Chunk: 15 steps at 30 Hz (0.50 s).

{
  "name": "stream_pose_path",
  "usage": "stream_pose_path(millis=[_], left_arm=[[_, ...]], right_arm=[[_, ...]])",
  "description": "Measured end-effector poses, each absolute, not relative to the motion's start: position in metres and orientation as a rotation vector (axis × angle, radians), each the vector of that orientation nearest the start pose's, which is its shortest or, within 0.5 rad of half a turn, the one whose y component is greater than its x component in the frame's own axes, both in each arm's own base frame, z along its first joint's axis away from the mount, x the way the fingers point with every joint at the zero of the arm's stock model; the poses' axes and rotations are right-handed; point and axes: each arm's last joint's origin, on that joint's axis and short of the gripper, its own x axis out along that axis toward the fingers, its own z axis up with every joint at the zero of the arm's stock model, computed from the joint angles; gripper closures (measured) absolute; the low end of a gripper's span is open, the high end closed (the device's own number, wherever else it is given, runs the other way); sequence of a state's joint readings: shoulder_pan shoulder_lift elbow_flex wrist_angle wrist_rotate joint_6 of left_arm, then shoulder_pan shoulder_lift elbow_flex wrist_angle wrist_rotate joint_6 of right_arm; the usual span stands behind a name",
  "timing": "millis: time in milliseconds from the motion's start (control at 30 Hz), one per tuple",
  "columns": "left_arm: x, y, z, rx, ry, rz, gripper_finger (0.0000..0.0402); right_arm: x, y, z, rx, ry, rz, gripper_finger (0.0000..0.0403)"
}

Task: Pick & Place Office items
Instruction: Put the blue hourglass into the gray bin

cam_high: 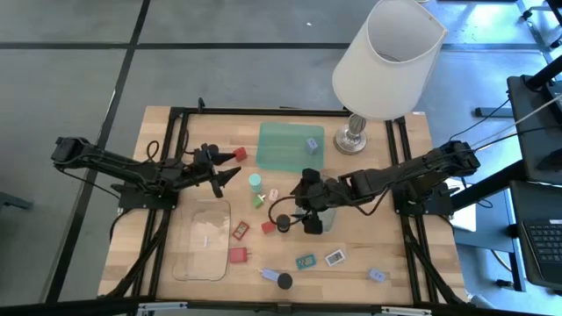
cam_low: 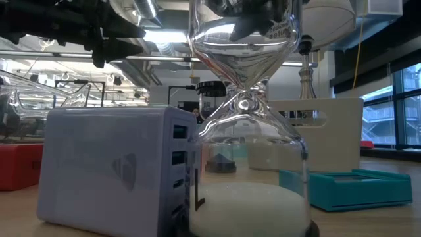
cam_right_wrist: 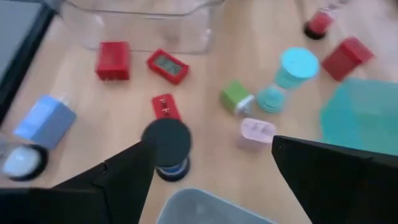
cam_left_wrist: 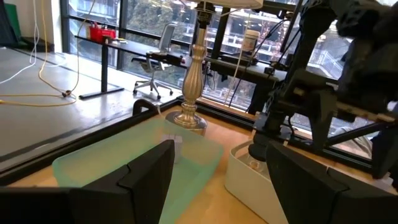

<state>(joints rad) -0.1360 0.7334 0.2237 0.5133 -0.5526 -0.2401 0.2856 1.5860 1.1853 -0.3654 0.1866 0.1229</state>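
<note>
Below the right gripper (cam_right_wrist: 211,171), jaws apart and empty, stands a black cap (cam_right_wrist: 166,142): judged light, rigid, slick; grip across its round sides.

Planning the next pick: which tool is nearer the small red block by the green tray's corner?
Left. The left tool sits just beside the red block, below it in the high view. The right tool is farther off, just below the green tray in that view.
</note>
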Motion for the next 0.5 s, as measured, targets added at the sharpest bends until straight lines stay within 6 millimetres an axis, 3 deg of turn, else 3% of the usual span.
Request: stream_pose_path(millis=[500], left_arm=[[0.160,-0.006,0.213,-0.225,-0.048,0.420,0.0151]], right_arm=[[0.345,0.096,0.214,-0.068,0.538,0.234,0.0076]])
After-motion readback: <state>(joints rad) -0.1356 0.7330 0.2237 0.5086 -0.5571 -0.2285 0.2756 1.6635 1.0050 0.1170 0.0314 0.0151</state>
